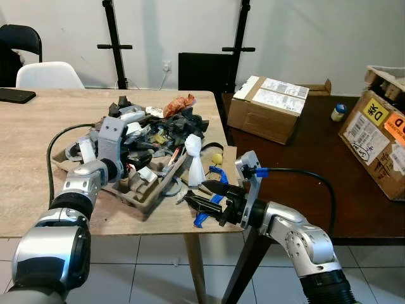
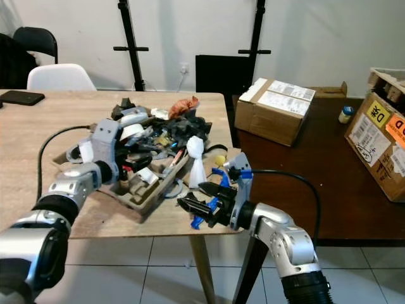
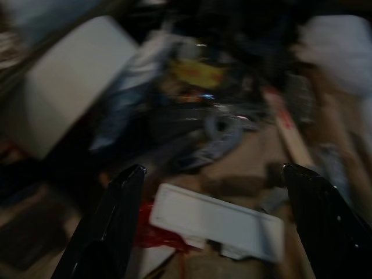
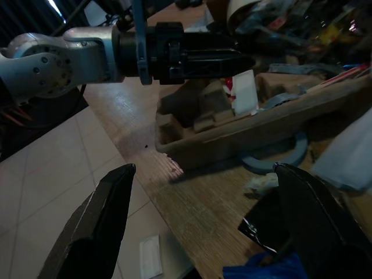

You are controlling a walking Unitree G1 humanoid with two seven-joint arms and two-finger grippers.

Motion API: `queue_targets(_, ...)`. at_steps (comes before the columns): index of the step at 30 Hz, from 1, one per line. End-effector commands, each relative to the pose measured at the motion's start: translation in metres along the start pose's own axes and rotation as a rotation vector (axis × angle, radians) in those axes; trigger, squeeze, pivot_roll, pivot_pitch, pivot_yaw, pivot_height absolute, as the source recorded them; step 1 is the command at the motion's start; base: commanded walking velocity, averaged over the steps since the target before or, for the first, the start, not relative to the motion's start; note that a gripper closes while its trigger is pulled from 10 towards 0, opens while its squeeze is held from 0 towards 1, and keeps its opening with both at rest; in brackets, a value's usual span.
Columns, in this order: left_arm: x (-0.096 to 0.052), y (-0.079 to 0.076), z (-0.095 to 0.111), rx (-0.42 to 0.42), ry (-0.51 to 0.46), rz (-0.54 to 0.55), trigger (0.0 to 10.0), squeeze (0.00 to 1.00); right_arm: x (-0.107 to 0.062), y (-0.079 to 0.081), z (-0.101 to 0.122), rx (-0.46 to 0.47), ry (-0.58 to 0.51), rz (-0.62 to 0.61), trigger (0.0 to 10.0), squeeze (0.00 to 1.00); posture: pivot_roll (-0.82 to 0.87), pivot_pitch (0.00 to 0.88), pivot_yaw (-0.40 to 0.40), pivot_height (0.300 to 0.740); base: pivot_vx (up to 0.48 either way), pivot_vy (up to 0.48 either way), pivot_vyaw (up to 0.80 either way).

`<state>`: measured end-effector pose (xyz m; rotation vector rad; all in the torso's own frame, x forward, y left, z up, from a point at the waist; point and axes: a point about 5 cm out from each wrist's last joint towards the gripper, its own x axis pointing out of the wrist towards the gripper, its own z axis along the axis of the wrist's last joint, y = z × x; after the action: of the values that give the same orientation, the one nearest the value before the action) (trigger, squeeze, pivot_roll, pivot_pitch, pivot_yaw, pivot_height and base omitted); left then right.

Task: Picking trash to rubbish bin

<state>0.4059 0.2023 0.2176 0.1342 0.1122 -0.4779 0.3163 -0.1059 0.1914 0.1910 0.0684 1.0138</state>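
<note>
While the right arm reaches in low from the robot's right, bent at the elbow with its forearm angled toward the table's near edge, the right gripper (image 1: 204, 195) hangs at that edge with its two black fingers spread wide apart and nothing between them. Just beside its fingertips lies a blue plastic scrap (image 1: 211, 204), and a little beyond stands a knotted white bag (image 1: 195, 159).

The left arm stretches forward over the wooden table (image 1: 31, 171), its wrist level, and the left gripper (image 3: 215, 226) hovers above the near side of the trash pile (image 1: 155, 142). Its fingers are apart, over a flat white card (image 3: 215, 221) without clamping it. That card rests in a brown pulp tray (image 4: 244, 136) at the pile's front.

Farther back, the heap of dark wrappers and scraps covers the table's middle. On a dark table to the right sit cardboard boxes (image 1: 269, 107).
</note>
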Motion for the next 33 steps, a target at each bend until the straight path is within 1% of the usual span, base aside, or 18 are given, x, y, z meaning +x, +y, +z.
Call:
queue_targets(1,0.002,-0.006,-0.005,0.02,0.022,-0.039,10.0,0.0,-0.001,-0.002,0.0,-0.004,-0.005,0.003,10.0,0.0,0.01,0.116,-0.033,0.74,0.0,0.0,0.0)
queue_targets(2,0.005,-0.011,-0.004,0.012,0.002,-0.063,10.0,0.0,-0.002,-0.003,0.0,-0.006,-0.006,0.002,10.0,0.0,0.01,0.105,-0.034,0.74,0.0,0.0,0.0)
queue_targets(3,0.005,-0.011,-0.004,0.012,0.002,-0.063,10.0,0.0,-0.002,-0.003,0.0,-0.006,-0.006,0.002,10.0,0.0,0.01,0.105,-0.034,0.74,0.0,0.0,0.0)
queue_targets(4,0.011,-0.019,-0.001,0.024,-0.028,-0.073,10.0,0.0,-0.002,-0.005,0.001,-0.009,-0.007,-0.003,10.0,0.0,0.01,0.087,-0.037,0.74,0.0,0.0,0.0)
queue_targets(5,0.011,-0.019,-0.001,0.024,-0.028,-0.073,10.0,0.0,-0.002,-0.005,0.001,-0.009,-0.007,-0.003,10.0,0.0,0.01,0.087,-0.037,0.74,0.0,0.0,0.0)
queue_targets(8,0.021,-0.03,0.006,0.065,-0.087,0.01,10.0,0.0,-0.005,-0.008,0.0,-0.015,-0.003,-0.016,10.0,0.0,0.01,0.073,-0.04,0.74,0.0,0.0,0.0)
queue_targets(12,0.033,-0.053,0.011,0.111,-0.133,-0.007,10.0,0.0,-0.01,-0.011,-0.003,-0.022,0.009,-0.036,10.0,0.0,0.01,0.062,-0.042,0.74,0.0,0.0,0.0)
queue_targets(14,0.036,-0.057,0.012,0.117,-0.136,-0.002,10.0,0.0,-0.011,-0.012,-0.004,-0.022,0.01,-0.039,10.0,0.0,0.01,0.06,-0.042,0.74,0.0,0.0,0.0)
queue_targets(15,0.039,-0.063,0.013,0.126,-0.14,-0.005,10.0,0.0,-0.013,-0.013,-0.004,-0.022,0.009,-0.042,10.0,0.0,0.01,0.058,-0.044,0.74,0.0,0.0,0.0)
queue_targets(16,0.042,-0.069,0.014,0.136,-0.142,-0.003,10.0,1.0,-0.014,-0.013,-0.005,-0.021,0.01,-0.048,10.0,0.0,0.0,0.056,-0.044,0.74,0.0,0.0,0.0)
queue_targets(17,0.042,-0.069,0.014,0.136,-0.142,-0.003,10.0,1.0,-0.014,-0.013,-0.005,-0.021,0.01,-0.048,10.0,0.0,0.0,0.056,-0.044,0.74,0.0,0.0,0.0)
queue_targets(19,0.048,-0.084,0.012,0.145,-0.137,-0.016,10.0,1.0,-0.018,-0.015,-0.006,-0.023,0.015,-0.06,10.0,0.0,0.0,0.056,-0.043,0.74,0.0,0.0,0.0)
queue_targets(22,0.05,-0.088,0.011,0.147,-0.133,-0.016,10.0,1.0,-0.019,-0.016,-0.006,-0.023,0.016,-0.063,10.0,0.0,0.0,0.057,-0.044,0.74,0.0,0.0,0.0)
queue_targets(26,0.056,-0.101,0.004,0.129,-0.116,0.023,10.0,1.0,-0.023,-0.02,-0.007,-0.031,0.025,-0.087,10.0,0.0,-0.01,0.061,-0.047,0.74,0.0,0.0,0.0)
queue_targets(27,0.058,-0.107,0.002,0.128,-0.114,0.023,10.0,0.37,-0.025,-0.022,-0.007,-0.035,0.028,-0.096,10.0,0.0,-0.01,0.063,-0.049,0.74,0.0,0.0,0.0)
queue_targets(28,0.059,-0.111,0.0,0.129,-0.114,0.02,10.0,0.37,-0.026,-0.023,-0.007,-0.037,0.029,-0.101,10.0,0.0,-0.01,0.063,-0.049,0.74,0.0,0.0,0.0)
queue_targets(29,0.06,-0.114,-0.001,0.139,-0.112,0.017,10.0,0.0,-0.027,-0.023,-0.007,-0.039,0.029,-0.105,10.0,0.0,-0.01,0.063,-0.049,0.74,0.0,0.0,0.0)
queue_targets(33,0.062,-0.122,-0.001,0.141,-0.118,-0.01,10.0,0.0,-0.029,-0.025,-0.006,-0.041,0.029,-0.113,10.0,0.0,-0.01,0.064,-0.049,0.74,0.0,0.0,0.0)
